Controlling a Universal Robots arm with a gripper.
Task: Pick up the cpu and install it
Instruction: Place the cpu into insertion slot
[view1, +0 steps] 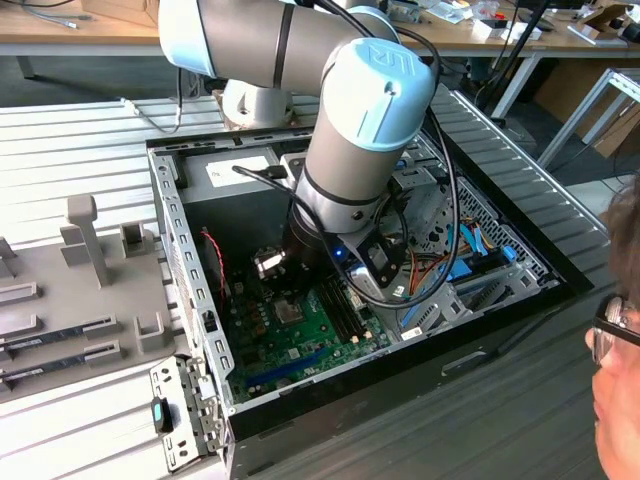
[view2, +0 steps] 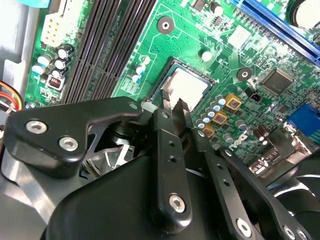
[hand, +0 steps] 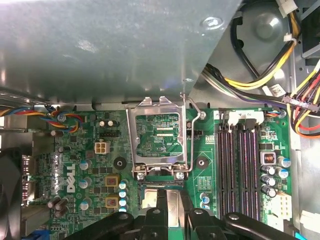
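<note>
Your arm reaches down into the open computer case (view1: 186, 250), and the gripper (view2: 175, 105) hangs low over the green board (view2: 200, 30). Its 2 fingers are drawn in narrow, with a thin gap between them and nothing clamped there. The cpu (view2: 190, 85) lies flat in its socket, silver top up, and the tips are at its near edge. You cannot tell whether they touch it. In the first wrist view the socket's metal cover (hand: 157, 135) stands raised just beyond the gripper (hand: 170, 198).
</note>
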